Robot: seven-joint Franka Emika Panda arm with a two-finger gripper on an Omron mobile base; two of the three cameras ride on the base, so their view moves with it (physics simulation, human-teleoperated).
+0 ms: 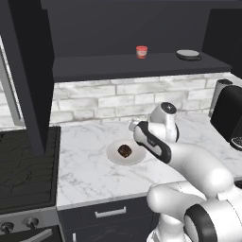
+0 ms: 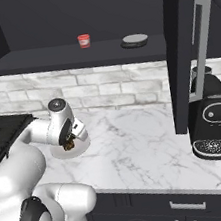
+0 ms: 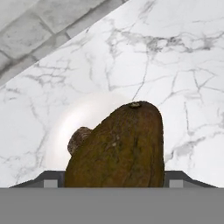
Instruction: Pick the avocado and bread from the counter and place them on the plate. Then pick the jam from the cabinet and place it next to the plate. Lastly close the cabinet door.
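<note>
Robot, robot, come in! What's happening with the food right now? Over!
Gripper shut on olive-brown egg-shaped avocado, above round white plate. Dark knobbly bread on plate. Small red jam jar on cabinet shelf. Path looks clear.

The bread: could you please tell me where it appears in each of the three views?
Left base view: bread at picture centre, on the plate, left of the arm.
Right base view: bread at left-centre, partly behind the arm.
Hand view: bread left of centre, behind the avocado.
Shared landmark: the plate.
</note>
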